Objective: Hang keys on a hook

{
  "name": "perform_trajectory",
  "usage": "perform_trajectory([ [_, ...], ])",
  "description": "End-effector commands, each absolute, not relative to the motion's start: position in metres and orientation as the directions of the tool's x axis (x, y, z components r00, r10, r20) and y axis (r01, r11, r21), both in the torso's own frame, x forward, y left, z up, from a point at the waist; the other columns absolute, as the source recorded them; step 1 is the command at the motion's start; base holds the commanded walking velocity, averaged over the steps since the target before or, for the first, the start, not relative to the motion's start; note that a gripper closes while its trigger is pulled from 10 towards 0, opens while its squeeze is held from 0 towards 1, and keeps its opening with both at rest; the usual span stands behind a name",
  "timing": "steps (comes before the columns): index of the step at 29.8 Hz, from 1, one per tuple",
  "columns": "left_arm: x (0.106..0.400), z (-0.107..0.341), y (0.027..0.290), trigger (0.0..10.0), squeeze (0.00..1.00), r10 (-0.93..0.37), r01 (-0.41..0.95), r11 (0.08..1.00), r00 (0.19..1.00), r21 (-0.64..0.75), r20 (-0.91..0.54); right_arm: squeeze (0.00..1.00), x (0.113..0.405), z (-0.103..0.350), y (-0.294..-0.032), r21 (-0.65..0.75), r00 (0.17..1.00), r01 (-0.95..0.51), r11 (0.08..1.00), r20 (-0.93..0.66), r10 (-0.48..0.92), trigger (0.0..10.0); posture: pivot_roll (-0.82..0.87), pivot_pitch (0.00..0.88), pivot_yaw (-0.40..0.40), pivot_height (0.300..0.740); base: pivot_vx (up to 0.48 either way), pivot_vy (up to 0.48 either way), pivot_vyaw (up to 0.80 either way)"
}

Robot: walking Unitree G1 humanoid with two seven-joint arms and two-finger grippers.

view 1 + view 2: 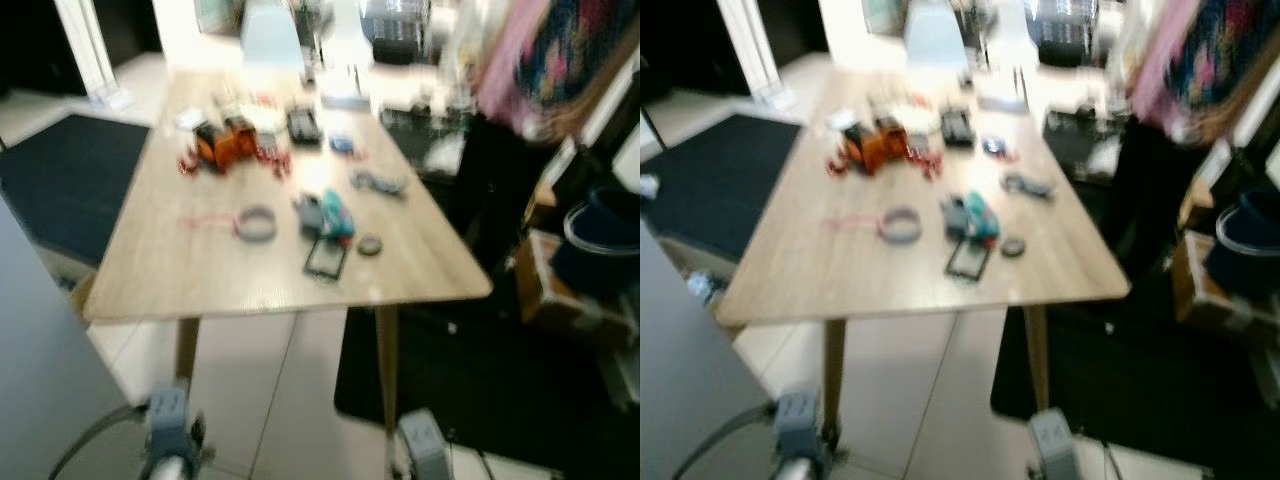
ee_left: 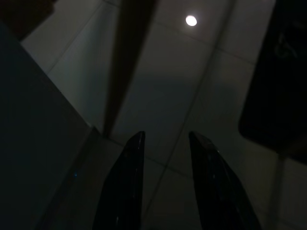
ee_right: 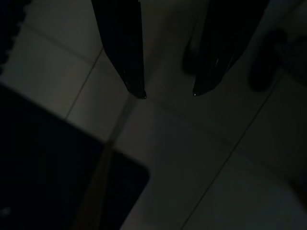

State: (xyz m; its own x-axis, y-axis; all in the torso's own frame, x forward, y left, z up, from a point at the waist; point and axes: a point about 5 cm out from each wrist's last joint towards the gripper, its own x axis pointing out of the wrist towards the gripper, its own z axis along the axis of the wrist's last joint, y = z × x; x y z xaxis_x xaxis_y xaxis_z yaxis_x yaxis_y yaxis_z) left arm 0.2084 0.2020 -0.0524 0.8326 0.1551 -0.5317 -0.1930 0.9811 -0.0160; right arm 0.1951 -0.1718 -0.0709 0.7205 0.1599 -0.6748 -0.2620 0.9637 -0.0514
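A light wooden table (image 1: 200,270) stands ahead, strewn with small items, all blurred. A small grey bunch (image 1: 378,181) near its right edge may be the keys; the blur keeps me from telling. Close by lie a teal object (image 1: 335,214), a flat black phone-like thing (image 1: 326,258), a grey ring (image 1: 256,223) and an orange object (image 1: 222,141). Both arms hang low in front of the table, the left wrist (image 1: 168,415) and the right wrist (image 1: 425,440). My left gripper (image 2: 167,135) and right gripper (image 3: 169,95) are open over the dim tiled floor, holding nothing.
A person in pink and patterned clothing (image 1: 545,55) stands at the table's far right corner. Boxes and a blue bucket (image 1: 600,240) crowd the right side. A dark rug (image 1: 60,180) lies left, a dark mat (image 1: 470,400) right. A grey panel (image 1: 40,380) stands near left.
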Motion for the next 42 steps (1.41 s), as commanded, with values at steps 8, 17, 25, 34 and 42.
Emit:
perform_trajectory([
  [8,0.1948,-0.0596,0.2094,10.0,0.00,0.190,-0.230,0.973,0.804,0.000,-0.563,0.00,0.1952,-0.0715,-0.1623,-0.031,0.717,-0.277,0.960,-0.672,0.185,10.0,0.08,0.052,-0.057,0.740,0.071,0.000,0.00],
  [17,0.1924,-0.0584,0.2173,10.0,0.00,0.232,-0.274,0.962,0.802,0.006,-0.551,0.00,0.1949,-0.0719,-0.1619,-0.031,0.712,-0.282,0.959,-0.676,0.187,10.0,0.08,0.045,-0.054,0.740,0.000,0.000,0.00],
  [25,0.1922,-0.0580,0.2156,10.0,0.00,0.210,-0.236,0.972,0.813,0.022,-0.543,0.00,0.1934,-0.0727,-0.1619,-0.030,0.709,-0.283,0.959,-0.679,0.188,10.0,0.08,0.041,-0.052,0.740,0.000,-0.232,0.00],
  [34,0.1920,-0.0583,0.2141,10.0,0.00,0.202,-0.227,0.974,0.814,0.022,-0.544,0.00,0.1915,-0.0736,-0.1620,-0.029,0.707,-0.283,0.959,-0.681,0.188,10.0,0.08,0.037,-0.048,0.740,0.000,-0.465,0.00],
  [42,0.1927,-0.0583,0.2142,10.0,0.00,0.207,-0.228,0.973,0.811,0.031,-0.547,0.00,0.1909,-0.0739,-0.1618,-0.028,0.707,-0.279,0.960,-0.682,0.185,10.0,0.08,0.041,-0.047,0.740,0.000,-0.173,0.00],
])
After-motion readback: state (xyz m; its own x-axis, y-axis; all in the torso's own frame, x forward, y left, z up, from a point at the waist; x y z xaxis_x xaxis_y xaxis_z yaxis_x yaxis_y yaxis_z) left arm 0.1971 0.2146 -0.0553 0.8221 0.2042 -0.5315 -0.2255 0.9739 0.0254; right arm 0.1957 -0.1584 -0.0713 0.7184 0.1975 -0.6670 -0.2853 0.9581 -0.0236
